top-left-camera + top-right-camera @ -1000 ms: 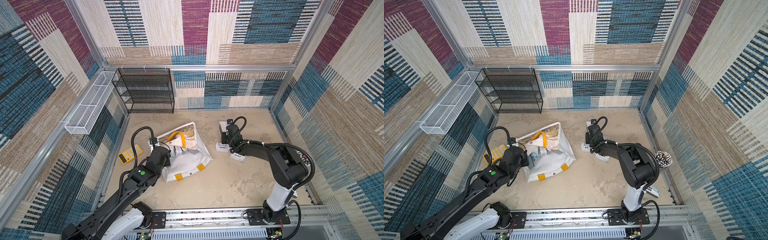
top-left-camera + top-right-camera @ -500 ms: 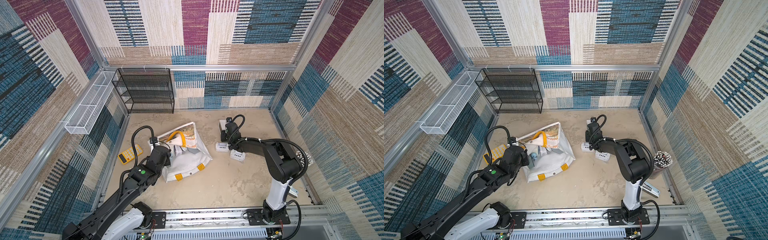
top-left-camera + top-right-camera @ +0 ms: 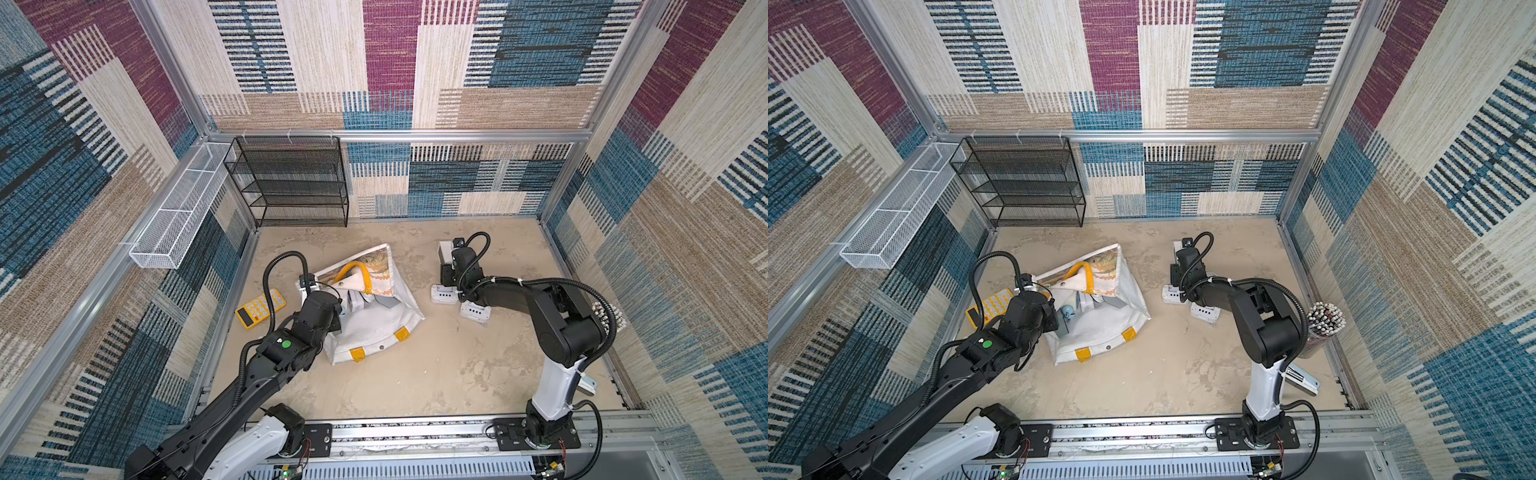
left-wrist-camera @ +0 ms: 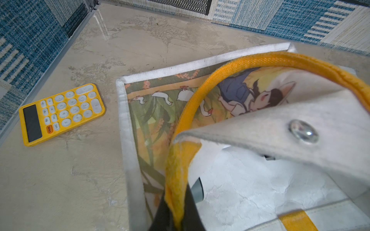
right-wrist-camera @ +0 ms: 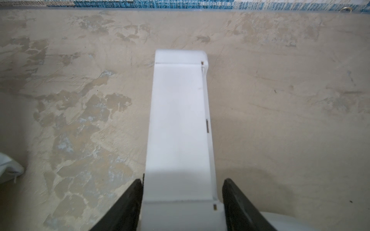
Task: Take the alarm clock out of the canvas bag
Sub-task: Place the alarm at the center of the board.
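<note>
- My left gripper point(image 4: 176, 217): pinched tight on yellow handle point(image 4: 280, 60) of canvas bag point(image 3: 374, 332).
- My right gripper point(image 5: 181, 186): jaws apart, straddling white block point(image 5: 178, 120).
- Floor point(image 3: 436, 374): bare beyond the bag's 5 o'clock edge.

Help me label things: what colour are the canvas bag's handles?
Yellow; the handles show best in the left wrist view.

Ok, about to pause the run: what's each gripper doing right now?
Left gripper: closed on the canvas bag's yellow handle.
Right gripper: open, jaws astride a white block on the table, a gap on one side.
</note>
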`<state>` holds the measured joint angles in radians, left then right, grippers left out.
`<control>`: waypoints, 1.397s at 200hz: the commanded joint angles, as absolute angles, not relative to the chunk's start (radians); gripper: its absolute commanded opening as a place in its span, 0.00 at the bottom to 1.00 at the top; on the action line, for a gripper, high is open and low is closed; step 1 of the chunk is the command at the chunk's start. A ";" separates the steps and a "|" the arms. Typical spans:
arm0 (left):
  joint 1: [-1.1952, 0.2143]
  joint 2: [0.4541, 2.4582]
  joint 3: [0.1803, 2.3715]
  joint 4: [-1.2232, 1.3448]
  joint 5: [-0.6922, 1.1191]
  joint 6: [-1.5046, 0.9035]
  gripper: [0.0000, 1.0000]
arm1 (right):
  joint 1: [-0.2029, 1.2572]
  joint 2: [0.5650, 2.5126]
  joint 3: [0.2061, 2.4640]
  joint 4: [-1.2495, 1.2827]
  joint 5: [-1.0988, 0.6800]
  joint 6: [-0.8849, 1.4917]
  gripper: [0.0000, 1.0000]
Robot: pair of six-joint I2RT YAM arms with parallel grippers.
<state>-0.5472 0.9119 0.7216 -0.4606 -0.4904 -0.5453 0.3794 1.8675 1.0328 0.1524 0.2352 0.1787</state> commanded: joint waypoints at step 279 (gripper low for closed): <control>-0.544 0.975 0.795 -0.461 -0.385 -0.559 0.00 | 0.704 1.143 0.484 0.307 0.113 0.339 0.77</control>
<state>-0.5438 0.9649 0.7788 -0.4618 -0.4255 -0.5499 0.6891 1.1660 0.5087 0.2375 0.1608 0.3534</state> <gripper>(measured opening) 0.074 0.772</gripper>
